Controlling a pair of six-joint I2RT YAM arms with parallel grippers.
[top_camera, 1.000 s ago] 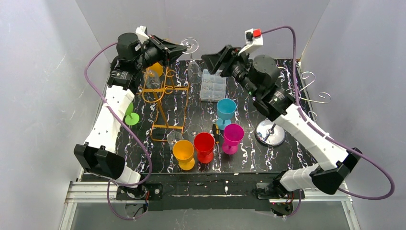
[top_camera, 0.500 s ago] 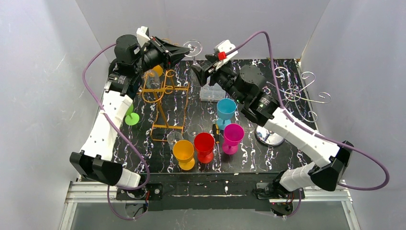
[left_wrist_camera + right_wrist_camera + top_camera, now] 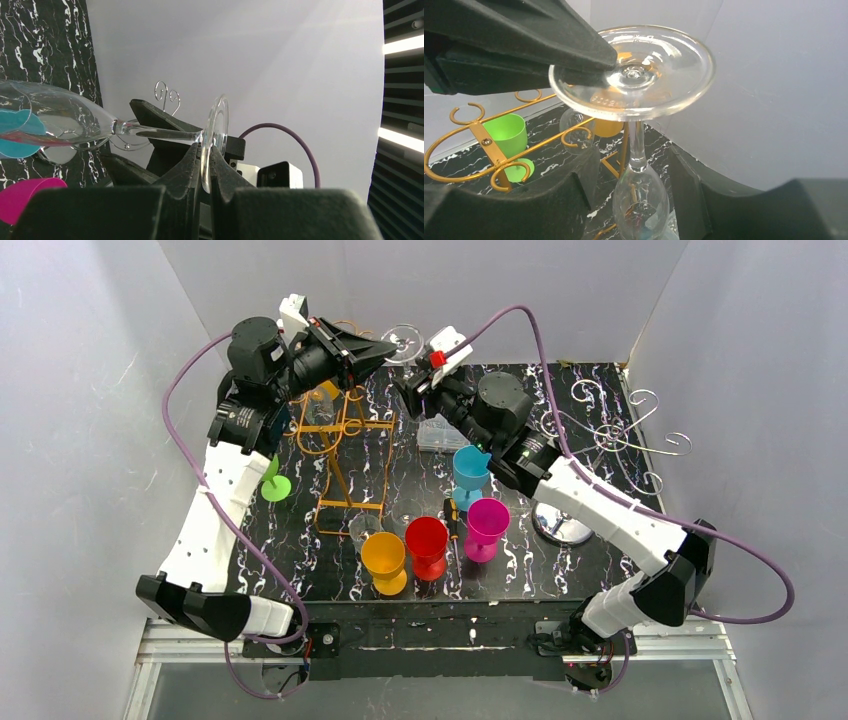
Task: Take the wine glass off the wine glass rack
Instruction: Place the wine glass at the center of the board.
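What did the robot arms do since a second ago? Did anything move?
The right arm swung left across the table. The right claw now straddles the clear wine glass, one finger on each side, not gripping yet. The left claw kept pinching the glass's foot, holding it up clear of the gold rack. The coloured cups stayed put.

1. Brought the right gripper [image 3: 636, 200] left along the far side, from well apart to around the wine glass [image 3: 634, 75], with fingers [image 3: 574, 195] now either side of its stem, under the foot.
2. Narrowed its jaws, yet left them clear of the stem.
3. Swung the right arm [image 3: 600, 505] left over the silver disc [image 3: 560, 532] and part of the clear box [image 3: 440, 435].
4. Shifted the purple cable's far arch left.
5. Drew the left arm [image 3: 215, 500] elbow nearer and left.
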